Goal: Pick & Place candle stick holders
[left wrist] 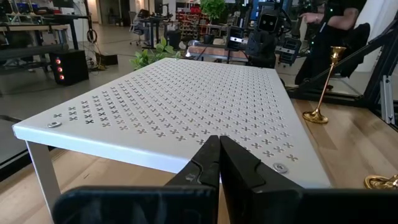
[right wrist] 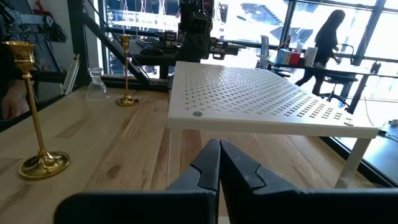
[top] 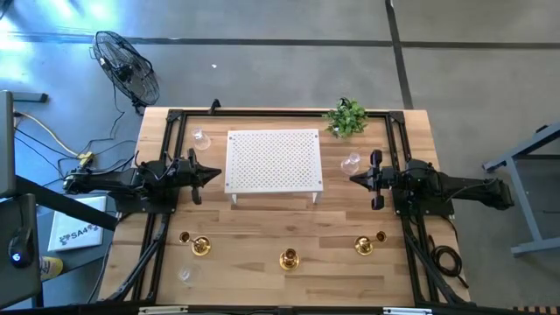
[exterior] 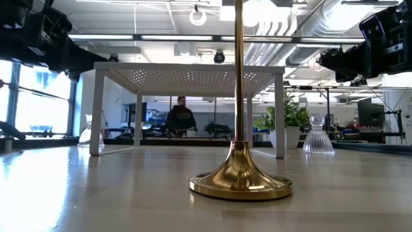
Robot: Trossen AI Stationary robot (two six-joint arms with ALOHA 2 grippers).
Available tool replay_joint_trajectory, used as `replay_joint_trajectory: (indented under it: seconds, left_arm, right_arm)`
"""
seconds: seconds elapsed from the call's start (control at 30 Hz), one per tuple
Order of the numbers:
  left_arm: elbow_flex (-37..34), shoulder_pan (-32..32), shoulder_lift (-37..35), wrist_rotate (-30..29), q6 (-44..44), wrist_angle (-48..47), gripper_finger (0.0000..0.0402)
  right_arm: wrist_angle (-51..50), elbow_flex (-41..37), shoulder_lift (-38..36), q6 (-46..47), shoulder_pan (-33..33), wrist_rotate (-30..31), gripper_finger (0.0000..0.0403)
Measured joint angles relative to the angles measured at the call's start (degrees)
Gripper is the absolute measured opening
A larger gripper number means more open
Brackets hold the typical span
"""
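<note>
Both pincers empty, fingers pressed together: left pincer (top: 213,174) just left of the white perforated stand (top: 274,160), right pincer (top: 355,179) just right. Three brass candle stick holders (top: 289,259) stand on the bench (top: 332,280) in front of the stand; glass holders (top: 351,161) sit beside it.

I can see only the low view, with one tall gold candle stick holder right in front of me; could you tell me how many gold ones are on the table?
Observer: Three gold brass candle stick holders stand in a row: one, another, a third.
Operator: Are the grippers holding anything?
Observer: No. The left gripper and the right gripper are shut and empty, either side of the white perforated stand.
Operator: Any glass holder I'm missing?
Observer: Yes, a clear glass holder sits by the left brass one.
</note>
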Motion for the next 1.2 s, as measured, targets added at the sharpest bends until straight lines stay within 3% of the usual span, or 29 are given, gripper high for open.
replay_joint_trajectory:
  seconds: [1.2]
  left_arm:
    - [0.01,0.00,-0.01,0.00,0.00,0.02,0.0001]
  right_arm:
    - [-0.04,0.01,0.00,-3.25,0.00,0.75,0.0000]
